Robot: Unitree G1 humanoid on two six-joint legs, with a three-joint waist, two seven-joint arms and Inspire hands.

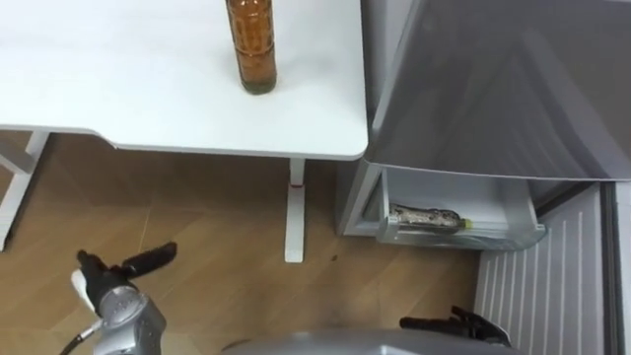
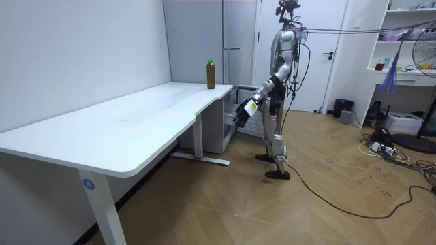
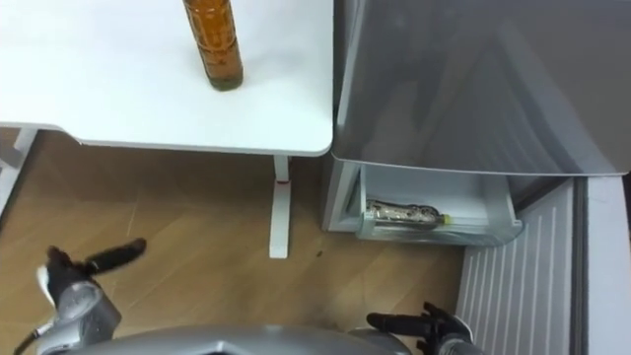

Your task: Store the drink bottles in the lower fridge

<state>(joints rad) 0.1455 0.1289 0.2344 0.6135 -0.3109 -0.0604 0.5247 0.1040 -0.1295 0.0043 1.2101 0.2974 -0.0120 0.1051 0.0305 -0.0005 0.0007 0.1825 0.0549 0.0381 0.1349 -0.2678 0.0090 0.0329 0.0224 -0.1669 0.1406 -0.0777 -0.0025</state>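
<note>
An amber drink bottle (image 1: 251,47) with a green cap (image 2: 210,61) stands upright near the white table's (image 1: 148,89) right end. A second bottle (image 1: 424,216) lies on its side in the open lower fridge drawer (image 1: 493,233). My left hand (image 1: 110,279) hangs open low at the left, over the wooden floor and well short of the table. At the bottom edge my right hand (image 1: 455,322) is open too, below the drawer. Neither hand holds anything. In the room view I stand at the table's far end, facing the fridge (image 2: 238,41), left hand (image 2: 244,111) lowered.
The grey upper fridge body (image 1: 493,89) overhangs the drawer at the right. The open lower door (image 1: 552,286) with its white ribbed inside stands at the far right. A table leg (image 1: 294,212) stands on the floor left of the fridge.
</note>
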